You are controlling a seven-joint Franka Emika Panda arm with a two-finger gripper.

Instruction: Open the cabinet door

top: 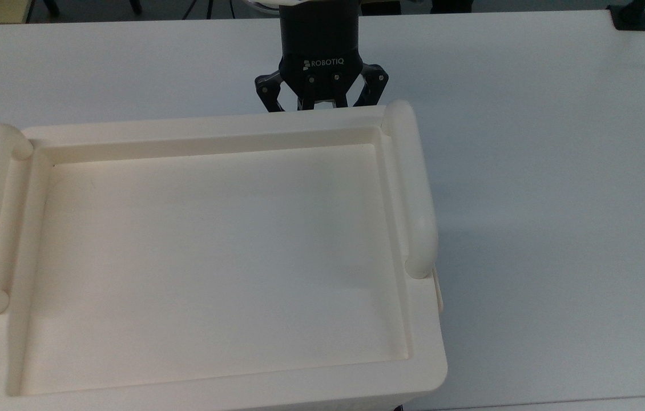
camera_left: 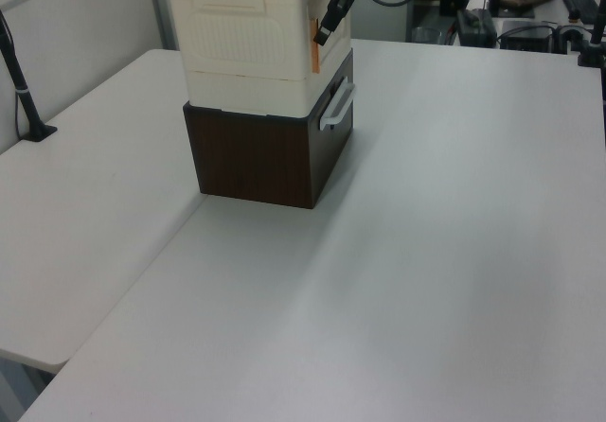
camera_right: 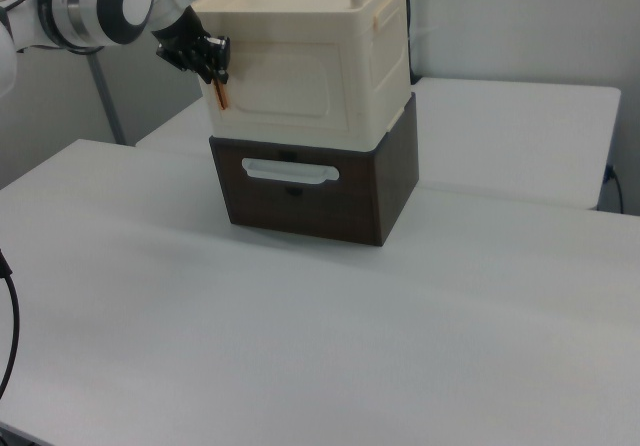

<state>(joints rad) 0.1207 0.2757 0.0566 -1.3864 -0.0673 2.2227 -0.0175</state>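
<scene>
**Gripper at the cabinet's front edge**

Cabinet (camera_right: 300,76), cream, sits on a dark brown drawer box (camera_right: 315,186) on the white table (camera_right: 300,346). Its door (camera_right: 285,81) lies flat and closed. The gripper (camera_right: 210,58) presses against the door's edge on the right view's left; whether its fingers are apart or together, I cannot tell.

White table (camera_left: 454,252), one stack on it
A dark brown box (camera_right: 330,191) rests directly on the tabletop, apparently a drawer unit, carrying the cream cabinet (camera_right: 300,76)
</scene>
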